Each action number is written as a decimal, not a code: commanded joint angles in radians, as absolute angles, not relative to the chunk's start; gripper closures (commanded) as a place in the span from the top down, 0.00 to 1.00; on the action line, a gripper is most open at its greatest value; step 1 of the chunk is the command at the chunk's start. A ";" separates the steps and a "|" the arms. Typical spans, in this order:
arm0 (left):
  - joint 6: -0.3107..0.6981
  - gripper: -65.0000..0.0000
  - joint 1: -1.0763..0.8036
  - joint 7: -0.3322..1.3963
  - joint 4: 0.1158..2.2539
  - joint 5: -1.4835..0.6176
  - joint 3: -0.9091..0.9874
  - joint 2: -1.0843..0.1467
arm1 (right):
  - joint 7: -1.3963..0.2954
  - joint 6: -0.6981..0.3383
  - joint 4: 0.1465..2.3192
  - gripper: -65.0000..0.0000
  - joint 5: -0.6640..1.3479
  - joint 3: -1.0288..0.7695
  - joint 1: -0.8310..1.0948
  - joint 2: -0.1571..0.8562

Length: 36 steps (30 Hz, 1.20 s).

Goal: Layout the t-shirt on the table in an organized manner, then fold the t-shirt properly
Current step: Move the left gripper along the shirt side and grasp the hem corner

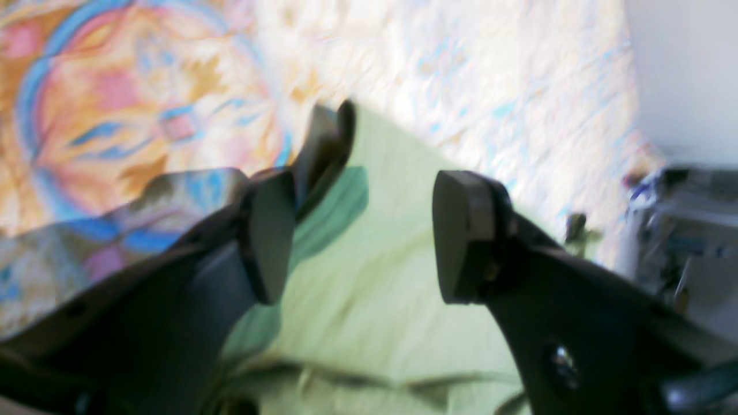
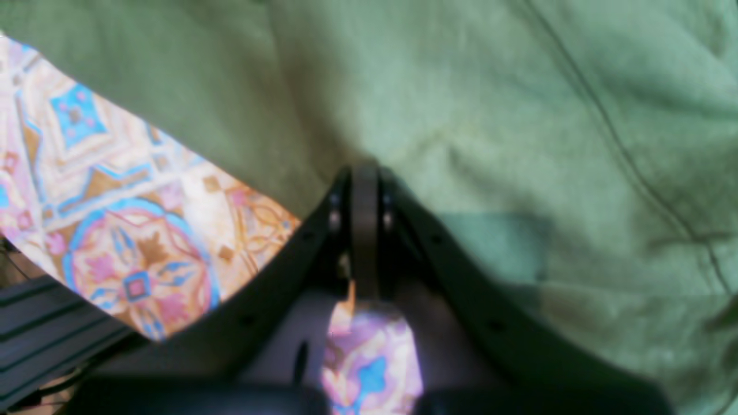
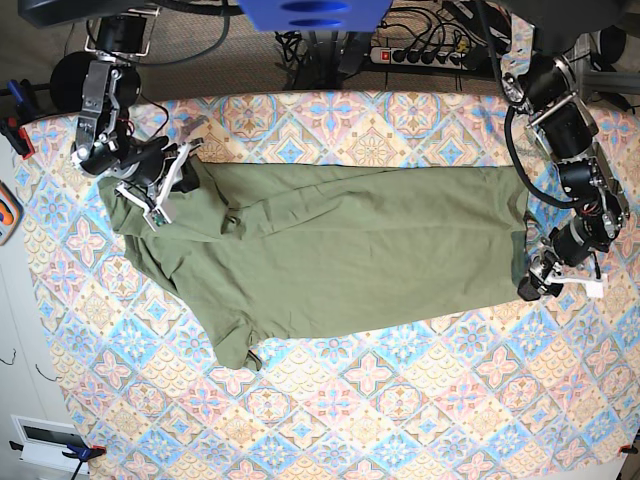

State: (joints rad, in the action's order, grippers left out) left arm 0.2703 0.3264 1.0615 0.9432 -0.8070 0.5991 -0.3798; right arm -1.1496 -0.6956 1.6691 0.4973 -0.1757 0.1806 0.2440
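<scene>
The table (image 3: 400, 420), covered in a cloth of blue, pink and cream floral diamonds, fills nearly the whole base view and is far larger than anything on it. Across its upper middle lies the t-shirt (image 3: 340, 250), olive green and spread lengthwise from left to right in that view. Its long body is mostly flat, with soft creases. The end at the view's left is rumpled and bunched, and a sleeve (image 3: 235, 345) pokes out toward the near edge. The straight edge at the view's right hangs a little uneven near the lower corner.

The right gripper (image 3: 180, 160) sits at the shirt's upper left corner in the base view. Its wrist camera shows the jaws pressed together over green fabric at the shirt's edge, with patterned cloth just beside it; whether any fabric is pinched between them cannot be told.

The left gripper (image 1: 360, 242) is at the shirt's opposite end, by the lower corner. Its jaws stand wide apart with nothing between them, above the pale green cloth close to its edge.
</scene>
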 commanded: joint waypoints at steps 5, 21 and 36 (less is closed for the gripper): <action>0.278 0.57 0.412 0.974 0.849 -0.822 0.549 -0.386 | -1.135 -0.698 1.685 0.00 0.509 -0.180 0.168 0.255; 0.283 0.00 0.450 0.857 0.820 -0.826 0.225 -0.302 | -1.135 -0.698 1.685 0.00 0.510 -0.186 0.166 0.254; 0.283 0.00 0.237 0.852 1.199 -0.825 0.203 -0.380 | -1.142 -0.698 1.755 0.00 0.510 -0.236 0.165 0.259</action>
State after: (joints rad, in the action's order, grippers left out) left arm 0.2752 0.2134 0.8726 1.1786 -0.8074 0.1944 -0.3626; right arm -1.1564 -0.6952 1.7359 0.4931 -0.2310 0.1783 0.2455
